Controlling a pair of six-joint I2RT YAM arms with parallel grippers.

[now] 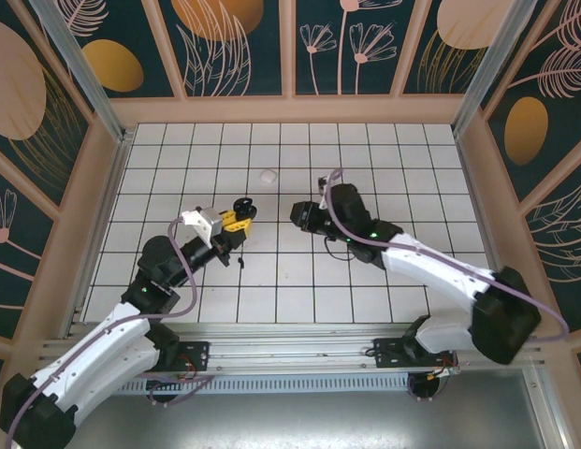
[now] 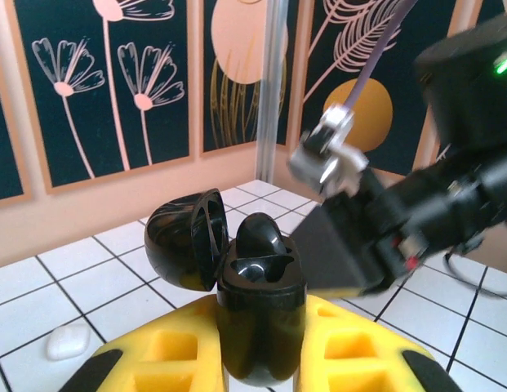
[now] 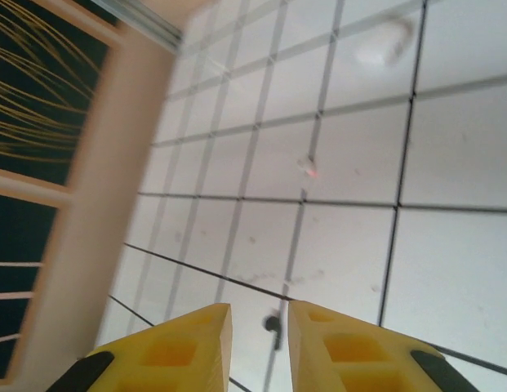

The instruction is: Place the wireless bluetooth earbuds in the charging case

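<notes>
Leftmost, the left gripper (image 1: pixel 237 217) was clamped on the case (image 2: pixel 261 310). Its 2 yellow fingers (image 2: pixel 167 355) pressed the black body from either side and held it upright above the tiles (image 1: pixel 299 281). The lid stood open, tipped over to the left on its hinge. A rounded black shape rose from the far side of the open well, but whether it was an earbud could not be told.

Farther back, between the 2 arms, a white lump (image 1: pixel 268 175) lay on the floor, well apart from both.

To the right, the right gripper (image 1: pixel 297 215) pointed at the case. In the left wrist view its dark tip sat just beside the case's right flank, and I could not tell whether they touched. In its own wrist view the fingers (image 3: pixel 351 351) stood a narrow gap apart with nothing between them.

Through that gap 1 black earbud (image 3: pixel 272 324) lay on the floor, outside the case. Beyond it, a small whitish glint showed on a tile seam.
</notes>
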